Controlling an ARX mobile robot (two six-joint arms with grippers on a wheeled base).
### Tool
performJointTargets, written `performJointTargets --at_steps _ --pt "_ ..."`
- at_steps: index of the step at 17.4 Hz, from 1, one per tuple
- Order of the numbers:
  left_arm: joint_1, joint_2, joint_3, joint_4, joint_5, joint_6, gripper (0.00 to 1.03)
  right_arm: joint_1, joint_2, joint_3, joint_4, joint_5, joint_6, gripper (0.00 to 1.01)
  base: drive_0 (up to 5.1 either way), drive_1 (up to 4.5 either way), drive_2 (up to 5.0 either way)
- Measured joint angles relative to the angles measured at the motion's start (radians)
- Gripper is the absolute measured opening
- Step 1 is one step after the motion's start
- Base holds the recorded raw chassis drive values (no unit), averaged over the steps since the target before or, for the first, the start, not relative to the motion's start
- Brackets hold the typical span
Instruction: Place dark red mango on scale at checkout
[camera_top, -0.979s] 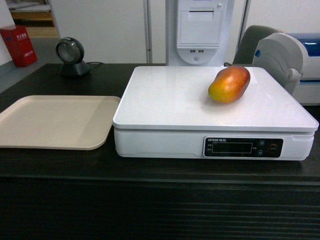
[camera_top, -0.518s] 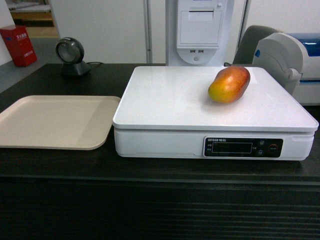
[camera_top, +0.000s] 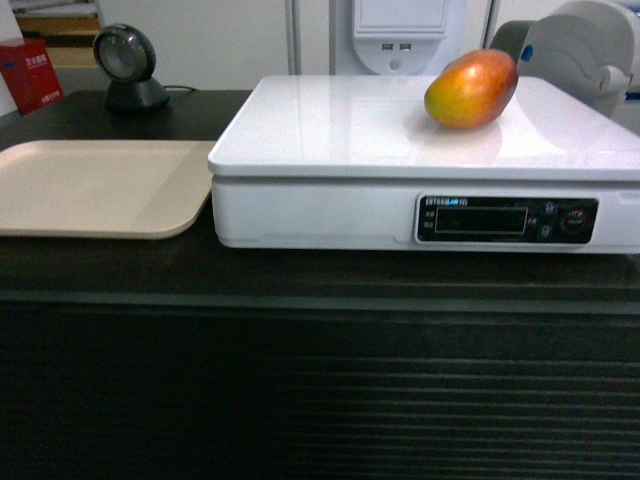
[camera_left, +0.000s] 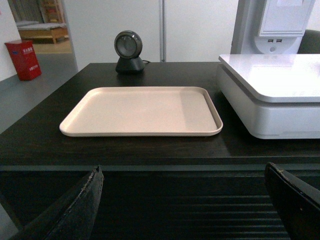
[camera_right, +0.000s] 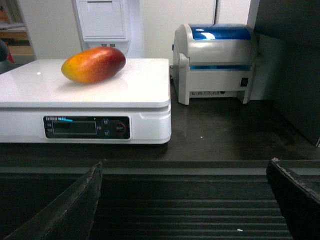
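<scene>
The mango (camera_top: 470, 89) lies on the scale (camera_top: 330, 125), upper right of the head view — both grippers (camera_left: 185, 205) (camera_right: 185, 202) spread apart, empty. A bump could roll it off.

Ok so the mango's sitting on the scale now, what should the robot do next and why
Probably nothing more than keep both arms back and stop. The dark red mango lies on the white top of the scale on the checkout, with nothing touching it. Both wrist views show open, empty fingers in front of the counter, so the placing looks done.
</scene>
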Motion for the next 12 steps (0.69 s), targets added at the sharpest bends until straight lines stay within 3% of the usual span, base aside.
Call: performJointTargets --at_steps 12 --pt "0.0 0.0 0.0 0.0 0.0 0.001 0.98 0.0 0.0 0.0 -0.001 0.0 0.001 0.98 0.0 0.0 0.0"
